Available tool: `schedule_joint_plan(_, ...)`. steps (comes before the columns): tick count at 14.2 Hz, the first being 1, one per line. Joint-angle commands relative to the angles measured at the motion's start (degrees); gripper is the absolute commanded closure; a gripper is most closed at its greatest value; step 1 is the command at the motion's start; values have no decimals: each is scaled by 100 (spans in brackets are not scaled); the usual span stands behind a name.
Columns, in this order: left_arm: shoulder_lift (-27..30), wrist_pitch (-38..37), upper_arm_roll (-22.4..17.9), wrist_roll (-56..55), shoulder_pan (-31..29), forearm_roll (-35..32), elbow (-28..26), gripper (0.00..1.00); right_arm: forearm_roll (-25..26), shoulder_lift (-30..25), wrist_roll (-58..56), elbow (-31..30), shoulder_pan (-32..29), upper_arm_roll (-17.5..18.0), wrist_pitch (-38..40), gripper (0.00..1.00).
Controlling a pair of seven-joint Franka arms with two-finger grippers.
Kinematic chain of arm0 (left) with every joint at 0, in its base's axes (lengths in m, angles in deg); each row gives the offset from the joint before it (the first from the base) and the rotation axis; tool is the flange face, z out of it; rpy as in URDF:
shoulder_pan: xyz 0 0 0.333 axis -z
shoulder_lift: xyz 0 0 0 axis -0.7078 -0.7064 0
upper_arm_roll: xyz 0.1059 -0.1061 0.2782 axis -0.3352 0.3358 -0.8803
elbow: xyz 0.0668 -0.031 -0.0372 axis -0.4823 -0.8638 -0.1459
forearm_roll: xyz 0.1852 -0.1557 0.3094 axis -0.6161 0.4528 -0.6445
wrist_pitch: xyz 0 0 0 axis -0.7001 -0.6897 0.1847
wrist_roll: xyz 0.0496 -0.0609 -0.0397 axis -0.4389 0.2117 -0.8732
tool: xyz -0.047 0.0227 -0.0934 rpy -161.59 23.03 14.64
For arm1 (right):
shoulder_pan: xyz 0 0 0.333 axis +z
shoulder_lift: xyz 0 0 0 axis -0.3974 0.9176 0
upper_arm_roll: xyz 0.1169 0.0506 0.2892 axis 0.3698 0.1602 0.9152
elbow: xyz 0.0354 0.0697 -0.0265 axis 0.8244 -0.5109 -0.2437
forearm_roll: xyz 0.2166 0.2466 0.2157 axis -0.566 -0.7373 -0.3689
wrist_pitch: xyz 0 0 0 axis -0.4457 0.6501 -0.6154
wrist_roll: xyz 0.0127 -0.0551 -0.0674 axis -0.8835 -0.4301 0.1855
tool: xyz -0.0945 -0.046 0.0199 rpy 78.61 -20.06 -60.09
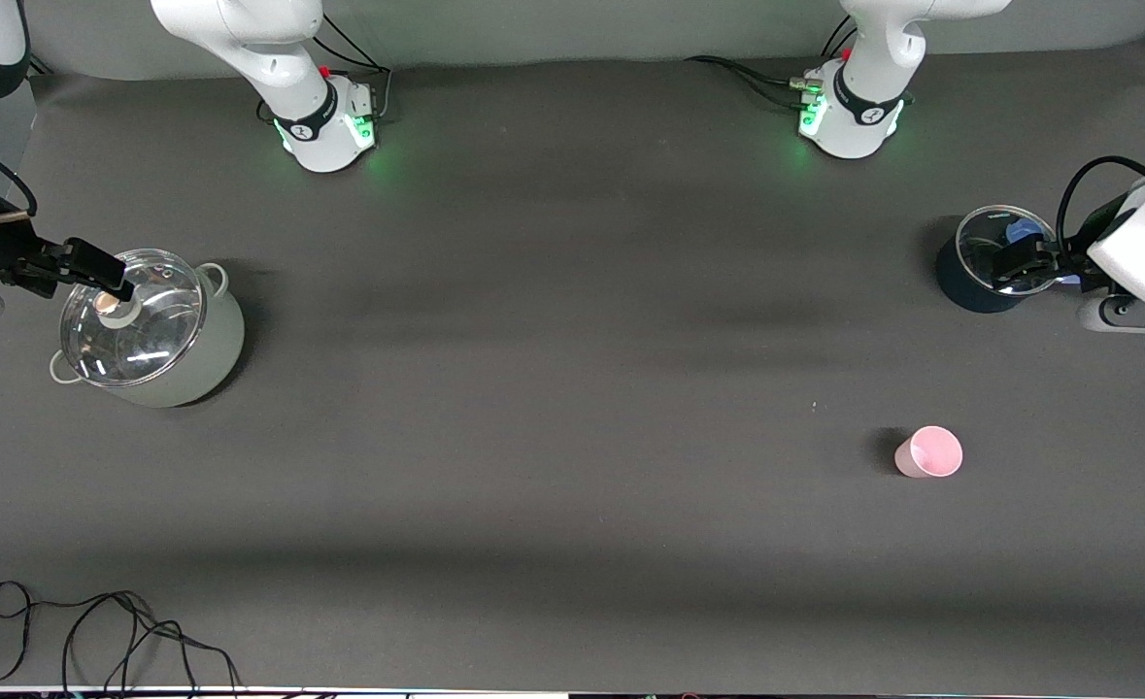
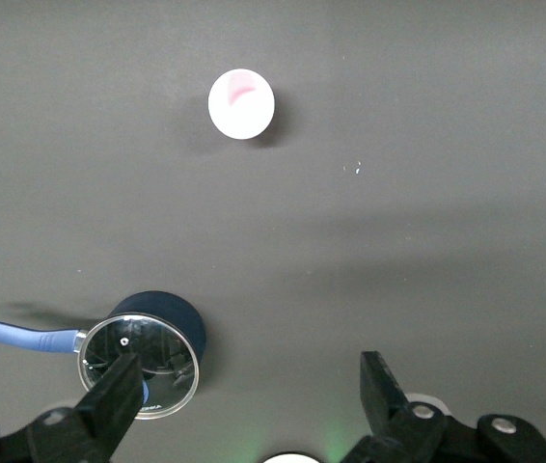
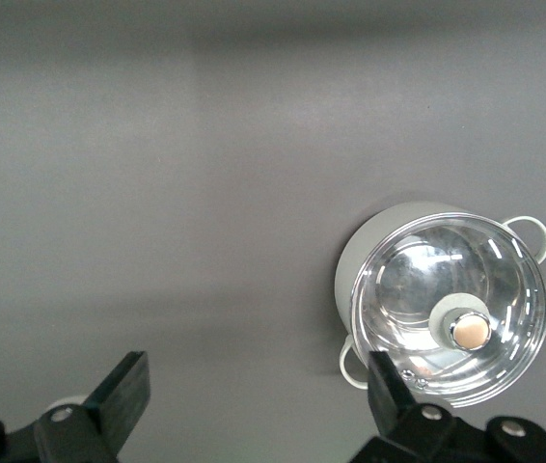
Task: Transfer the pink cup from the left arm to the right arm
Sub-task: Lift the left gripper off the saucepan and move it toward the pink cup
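Dark grey bench, pink cup upright toward the left arm's end. Left gripper over the lidded dark pot, jaws wide, empty, cup well apart. Right gripper likewise spread, empty, over the pale pot.

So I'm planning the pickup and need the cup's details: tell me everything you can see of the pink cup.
The pink cup is a small, plain, pale-pink tumbler that looks like plastic, tapered, with no handle. It stands upright on the dark table with its open mouth up and looks empty. It sits toward the left arm's end, nearer the front camera than the dark pot. Nothing touches it but the table: the left gripper is over the dark pot, and the right gripper is over the pale pot.
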Motion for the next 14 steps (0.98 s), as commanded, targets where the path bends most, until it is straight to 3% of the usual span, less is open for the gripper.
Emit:
schedule_joint_plan(1, -77, -93, 4, 85, 23, -27, 173, 0, -58, -163, -94, -199, 43, -75, -76, 0)
schedule_joint_plan(6, -138, -5, 4, 311, -4, -35, 312, 0, -86, -76, -86, -68, 43, -93, -68, 0)
schedule_joint_plan(10, -762, 21, -5, 2522, -187, 35, 1235, 0, -86, -85, -86, -76, 43, -84, -68, 0)
schedule_joint_plan(14, -1210, 39, -5, 4755, -872, 964, 1570, 0, -86, -76, -86, -68, 43, -84, -68, 0)
